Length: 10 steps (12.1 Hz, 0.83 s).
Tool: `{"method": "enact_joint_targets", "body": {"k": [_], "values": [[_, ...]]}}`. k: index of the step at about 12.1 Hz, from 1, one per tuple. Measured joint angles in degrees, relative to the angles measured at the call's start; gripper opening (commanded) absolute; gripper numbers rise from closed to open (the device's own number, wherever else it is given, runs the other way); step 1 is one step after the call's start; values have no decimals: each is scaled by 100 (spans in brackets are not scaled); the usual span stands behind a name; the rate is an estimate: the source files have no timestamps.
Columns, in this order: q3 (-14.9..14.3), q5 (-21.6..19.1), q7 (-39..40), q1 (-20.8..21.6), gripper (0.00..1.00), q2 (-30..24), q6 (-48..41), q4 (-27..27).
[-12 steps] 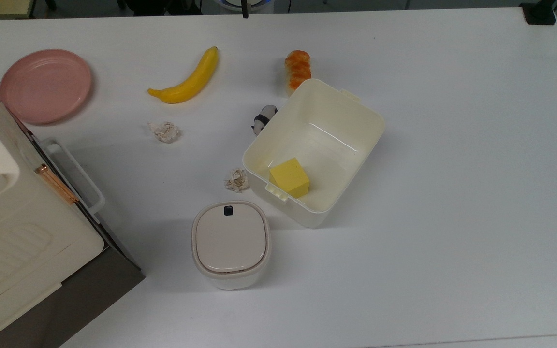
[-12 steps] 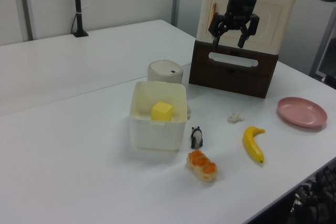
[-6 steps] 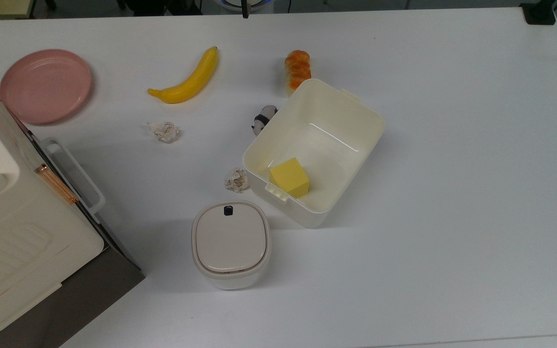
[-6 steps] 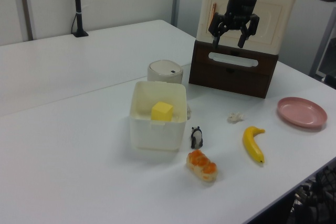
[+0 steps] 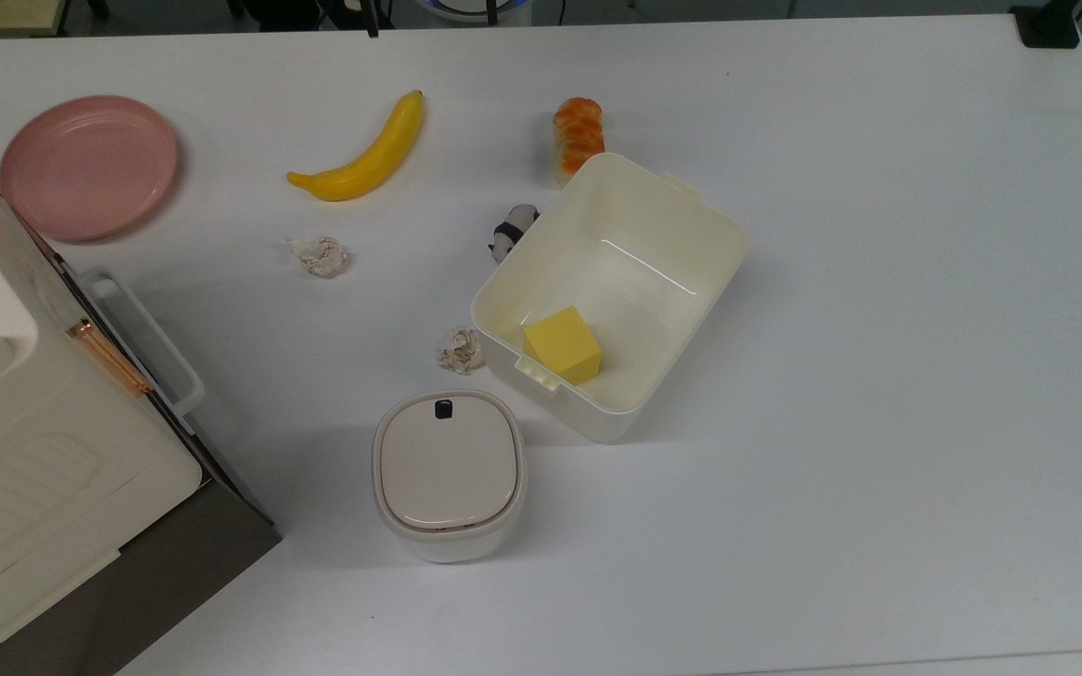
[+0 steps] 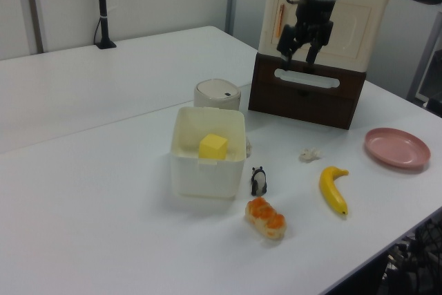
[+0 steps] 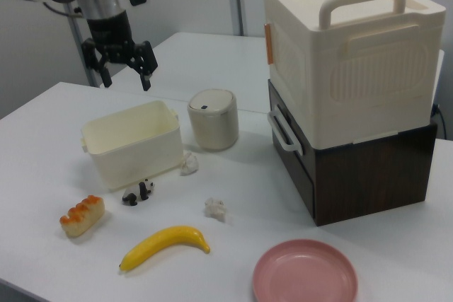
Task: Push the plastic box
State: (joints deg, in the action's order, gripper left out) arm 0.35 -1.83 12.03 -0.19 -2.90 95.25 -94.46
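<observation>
The plastic box (image 5: pixel 640 246) sits lidless near the middle of the white worktop (image 5: pixel 879 376), set at an angle in the top view, with a yellow cube (image 5: pixel 562 344) resting inside at the end nearest the small white container (image 5: pixel 448 474). That container, with its beige lid and black button, stands just beside the box's lower-left corner in the top view, apart from it. A crumpled paper ball (image 5: pixel 459 349) lies close against the box's left wall in the top view, and a second paper ball (image 5: pixel 319 255) lies further to the top view's left. A small panda figure (image 5: pixel 512 231) lies just beside the box's long side, and an orange-topped bread roll (image 5: pixel 578 137) sits at the box's far corner, possibly touching it, though that is hard to judge. A banana (image 5: pixel 367 156) and a pink plate (image 5: pixel 87 165) lie well apart from the box. The big cream appliance (image 7: pixel 350 54) stands on a dark brown base (image 7: pixel 361 167) at the worktop's edge.

The gripper (image 7: pixel 122 68) hangs in the air above the worktop, well clear of the box; in the right view it is up and to the left of the box, pointing down. Its fingers (image 7: pixel 146 70) are spread apart and hold nothing
</observation>
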Motion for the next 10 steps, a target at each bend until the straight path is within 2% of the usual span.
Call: {"method": "enact_joint_targets", "body": {"k": [3,6,8,10], "values": [[0,0,1803,-1,100,31,-15,-287],[3,0,3007,7,100,45,49,-581],[13,0,3237,34,100,59,491,-886],[147,-1,3254,48,100,98,1114,-1296]]}}
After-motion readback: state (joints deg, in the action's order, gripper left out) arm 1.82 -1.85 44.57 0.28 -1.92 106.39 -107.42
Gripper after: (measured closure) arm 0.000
